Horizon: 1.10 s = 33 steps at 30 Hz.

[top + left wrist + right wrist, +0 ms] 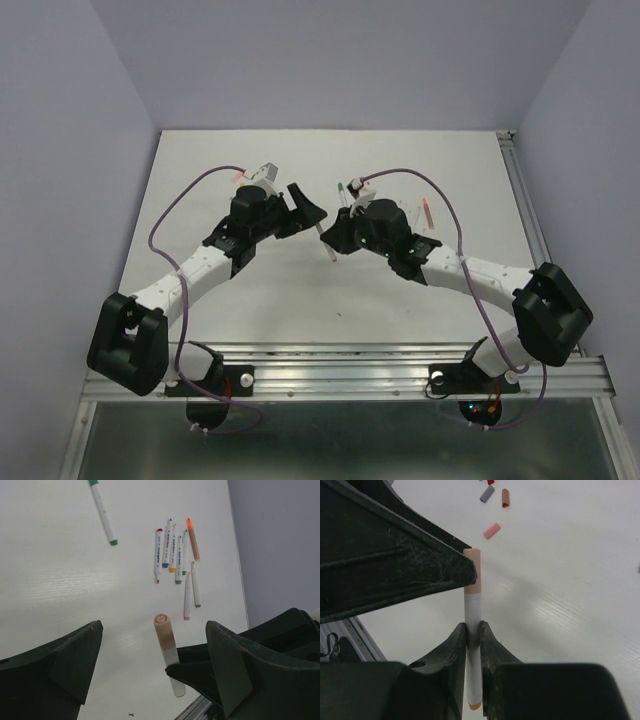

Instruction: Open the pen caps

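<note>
My right gripper is shut on the white barrel of a pen, held above the table. The pen's peach cap is still on and points away from the gripper. In the left wrist view that cap stands between the wide-open fingers of my left gripper, with space on both sides. One left finger lies right beside the cap in the right wrist view. From above, the pen hangs between the two grippers at the table's middle.
Several uncapped pens lie in a cluster on the table, and a green-ended pen lies apart from them. Loose caps lie together: pink, brown and grey. A metal rail runs along the near edge.
</note>
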### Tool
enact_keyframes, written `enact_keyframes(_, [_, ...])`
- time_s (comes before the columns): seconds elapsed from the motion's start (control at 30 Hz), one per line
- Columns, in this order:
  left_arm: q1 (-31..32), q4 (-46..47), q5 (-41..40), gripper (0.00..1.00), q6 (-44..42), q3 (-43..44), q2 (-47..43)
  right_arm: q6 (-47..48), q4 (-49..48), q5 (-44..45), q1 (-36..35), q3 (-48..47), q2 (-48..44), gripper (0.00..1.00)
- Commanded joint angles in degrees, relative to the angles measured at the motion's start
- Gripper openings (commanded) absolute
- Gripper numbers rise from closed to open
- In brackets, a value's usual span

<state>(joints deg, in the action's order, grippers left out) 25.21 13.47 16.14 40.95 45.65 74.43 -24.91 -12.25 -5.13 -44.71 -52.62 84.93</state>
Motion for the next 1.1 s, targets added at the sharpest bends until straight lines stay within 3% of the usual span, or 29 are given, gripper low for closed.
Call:
enact_keyframes(0.0, [1.94, 4.54, 1.26, 0.92, 2.03, 1.64, -1.31, -1.55, -5.59, -1.81, 0.06, 2.26, -3.44, 0.01])
enact_keyframes(0.13, [3.09, 5.33, 0.82, 0.84, 3.0, 1.46, -1.13, -1.81, -7.87, -4.19, 0.06, 2.87, -4.33, 0.01])
enact_keyframes(0.33, [3.88, 5.51, 0.3, 0.53, 3.7, 1.46, -1.4, -2.08, -8.23, -4.81, 0.06, 3.05, -4.68, 0.01])
enact_keyframes(0.47, [3.97, 5.6, -0.14, 0.43, 3.79, 1.55, -1.57, -1.64, -7.09, -5.86, 0.06, 2.79, -4.51, 0.01])
enact_keyframes(0.6, [4.06, 5.6, -0.15, 0.23, 3.61, 1.81, -1.31, -1.46, -6.21, -5.86, 0.06, 2.7, -4.33, 0.01])
enact_keyframes(0.7, [4.14, 5.25, -0.32, 0.02, 3.61, 2.16, -0.87, -1.2, -5.24, -5.6, 0.06, 2.61, -4.42, 0.01])
enact_keyframes(0.73, [4.14, 5.07, -0.5, 0.0, 3.35, 2.34, -0.61, -0.85, -4.8, -5.77, 0.06, 2.35, -4.42, 0.02])
enact_keyframes(0.83, [4.23, 4.72, -1.02, 0.0, 2.91, 2.69, -0.52, 0.03, -2.0, -6.39, -0.03, 1.56, -4.16, 0.11])
enact_keyframes(0.87, [4.41, 4.89, -1.2, 0.0, 2.91, 2.69, -0.6, 0.03, -1.2, -5.78, -0.03, 1.38, -4.07, 0.28])
enact_keyframes(0.93, [4.58, 5.16, -1.64, 0.0, 3.0, 2.6, -0.87, 0.03, -1.28, -4.9, -0.03, 1.29, -3.89, 0.42])
enact_keyframes(0.97, [4.84, 5.33, -1.73, 0.0, 3.0, 2.52, -0.87, 0.21, -1.2, -4.63, -0.03, 1.12, -3.72, 0.54])
enact_keyframes(1.07, [5.37, 5.77, -1.82, 0.0, 3.17, 2.34, -1.04, 0.82, -1.37, -5.42, -0.03, -0.2, -2.05, 0.57])
